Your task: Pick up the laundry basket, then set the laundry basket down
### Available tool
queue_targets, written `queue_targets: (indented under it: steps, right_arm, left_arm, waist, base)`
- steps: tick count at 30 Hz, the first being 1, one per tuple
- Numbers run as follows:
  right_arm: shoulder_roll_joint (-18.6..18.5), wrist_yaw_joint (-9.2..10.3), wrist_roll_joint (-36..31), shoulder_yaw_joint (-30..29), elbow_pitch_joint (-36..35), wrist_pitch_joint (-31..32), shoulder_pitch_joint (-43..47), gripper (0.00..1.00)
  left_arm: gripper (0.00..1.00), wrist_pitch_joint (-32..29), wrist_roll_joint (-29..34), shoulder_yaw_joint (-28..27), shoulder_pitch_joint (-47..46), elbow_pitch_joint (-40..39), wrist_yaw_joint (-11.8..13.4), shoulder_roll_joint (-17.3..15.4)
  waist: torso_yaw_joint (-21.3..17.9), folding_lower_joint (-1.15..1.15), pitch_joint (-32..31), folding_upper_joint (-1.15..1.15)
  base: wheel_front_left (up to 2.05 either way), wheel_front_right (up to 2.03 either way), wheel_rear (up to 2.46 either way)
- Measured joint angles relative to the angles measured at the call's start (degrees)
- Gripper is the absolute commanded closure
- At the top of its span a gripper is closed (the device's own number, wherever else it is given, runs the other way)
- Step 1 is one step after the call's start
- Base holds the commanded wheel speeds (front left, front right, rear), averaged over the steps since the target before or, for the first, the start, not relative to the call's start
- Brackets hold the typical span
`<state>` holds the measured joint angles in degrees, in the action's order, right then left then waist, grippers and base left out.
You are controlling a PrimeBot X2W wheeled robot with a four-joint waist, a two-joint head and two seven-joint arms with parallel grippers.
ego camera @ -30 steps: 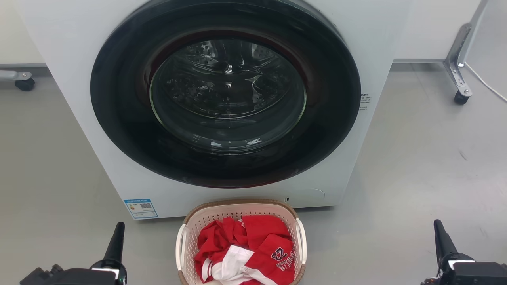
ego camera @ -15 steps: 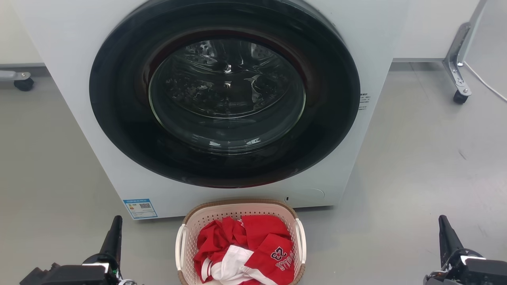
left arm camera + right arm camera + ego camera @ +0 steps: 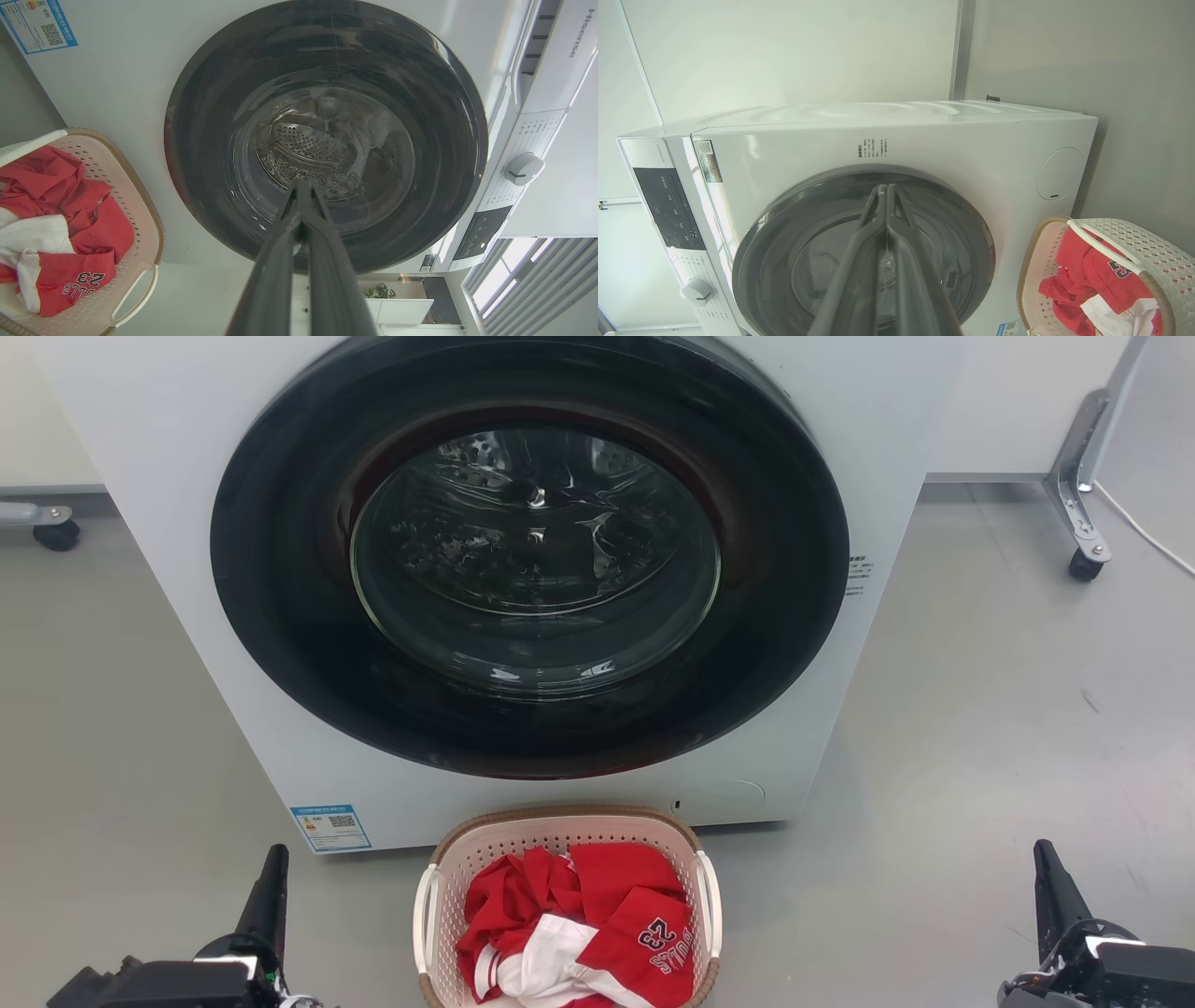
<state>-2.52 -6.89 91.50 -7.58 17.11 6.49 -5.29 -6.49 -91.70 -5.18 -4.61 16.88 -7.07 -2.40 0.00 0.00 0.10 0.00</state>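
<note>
The basket (image 3: pixel 567 821) sits on the floor (image 3: pixel 952 728) between the jaws, one handle (image 3: pixel 423 919) facing each. The left jaws are nearer. Both jaws are clenched, empty.

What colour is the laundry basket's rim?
Brown, with a woven look. The laundry basket shows it best in the head view.

Cream perforated laundry basket (image 3: pixel 695 859) upright on the floor; brown rim; red clothes inside.
</note>
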Motion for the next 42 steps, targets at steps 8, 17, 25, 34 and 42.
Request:
queue_targets:
  steps: [8,17,25,34,42]
  right_arm:
    - [0.01,0.0,0.0,0.01,0.0,0.0,0.0,1.0]
    - [0.01,0.0,0.0,0.01,0.0,0.0,0.0,1.0]
    - [0.01,0.0,0.0,0.01,0.0,0.0,0.0,1.0]
    - [0.01,0.0,0.0,0.01,0.0,0.0,0.0,1.0]
    - [0.01,0.0,0.01,0.01,0.0,0.0,0.0,1.0]
  left_arm:
    - [1.0,0.0,0.0,0.0,0.0,0.0,0.0,0.0]
    - [1.0,0.0,-0.01,0.0,0.0,0.01,0.0,0.01]
    - [1.0,0.0,-0.01,0.0,0.0,0.02,0.0,0.01]
    - [1.0,0.0,-0.01,0.0,0.0,0.03,0.0,0.01]
    - [1.0,0.0,-0.01,0.0,0.0,0.03,0.0,0.01]
  waist:
    - [0.0,0.0,0.0,0.0]
    - [0.0,0.0,0.0,0.0]
    - [0.0,0.0,0.0,0.0]
    - [0.0,0.0,0.0,0.0]
    - [0.0,0.0,0.0,0.0]
  base:
    - [0.0,0.0,0.0]
    - [0.0,0.0,0.0]
    - [0.0,0.0,0.0]
    - [0.0,0.0,0.0]
    - [0.0,0.0,0.0]
